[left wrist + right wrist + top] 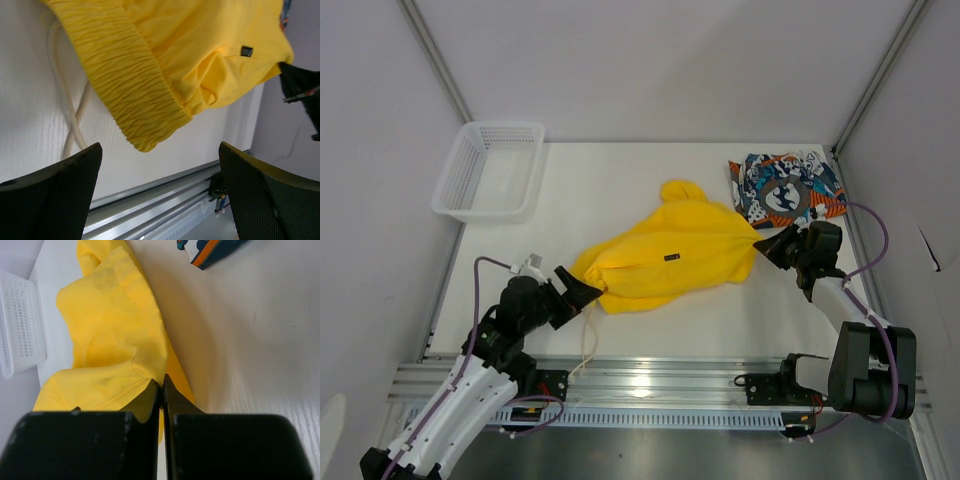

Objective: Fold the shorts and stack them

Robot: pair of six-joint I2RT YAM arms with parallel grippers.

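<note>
Mia: What is that big soft thing on the bench (720, 320)?

Ben: Those are the yellow shorts (640, 272). They are plain bright cloth, floppy and bumpy, not flat. The waistband (135, 85) is full of tiny wrinkles. A little black tag (671, 258) sits on the cloth.

Mia: And the white rope?

Ben: That is the string (70, 115). It is thick and lies in a loop on the bench, beside the waistband.

Mia: Where are the shorts from the basket (488, 170)?

Ben: The basket is white plastic with lots of little holes. It sits at a back corner. The yellow shorts lie nearer the arms than the basket, out in the middle of the bench. The printed shorts (785, 188) lie at the other back corner, well apart from the basket. They have blue, orange, black and white shapes.

Mia: What is the bench like?

Ben: White and smooth, with a shiny metal rail (650, 380) along the near edge. Plain grey walls stand round it.

Mia: Which way do the yellow shorts point?

Ben: They stretch long across the bench, a bit slanted. The waistband end points at the left claw (578, 285). The thin end points at the right claw (161, 390).

Mia: What are the claws doing?

Ben: The left claw has its two black fingers wide apart, with the waistband corner just in front. I cannot tell if they touch it. The right claw is squeezed tight on the thin yellow end.
</note>
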